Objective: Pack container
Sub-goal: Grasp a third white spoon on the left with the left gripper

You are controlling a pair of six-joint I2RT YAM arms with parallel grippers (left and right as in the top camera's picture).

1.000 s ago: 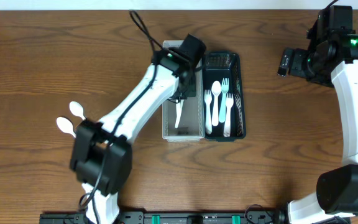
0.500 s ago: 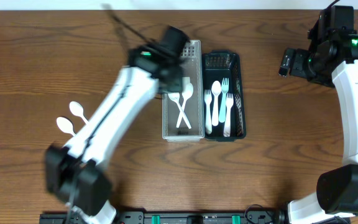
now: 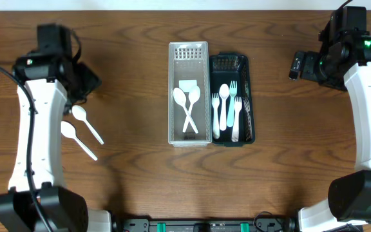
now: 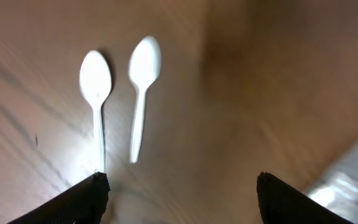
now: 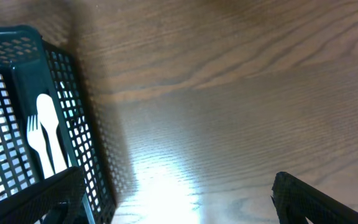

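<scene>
At the left end of the table (image 3: 134, 84), the left gripper (image 4: 180, 186) stands wide open over the wood. Its dark fingers (image 4: 86, 196) are far apart, with nothing between them and nothing touching them. Just ahead of it lie two loose white spoons (image 4: 143, 81), side by side without touching (bowls pointing the same way), well apart from the containers.

The right gripper (image 5: 178, 186) at the far right is likewise spread wide and empty. It hangs over bare wood near the dark green basket (image 5: 82, 118), and a white fork (image 5: 39, 140) shows through the basket's open top.

In the middle of the table the clear mesh tray (image 3: 189, 51) sits lengthwise against the basket, long sides together. It is a pale, see-through rectangle with a perforated end wall. Inside it two crossed spoons (image 3: 187, 109) lie with their bowls toward the far end, and a small pale blue patch (image 3: 187, 84) shows just beyond them (what it is cannot be told). The basket holds white forks and spoons laid lengthwise, and one light blue utensil (image 3: 230, 109) among them.
</scene>
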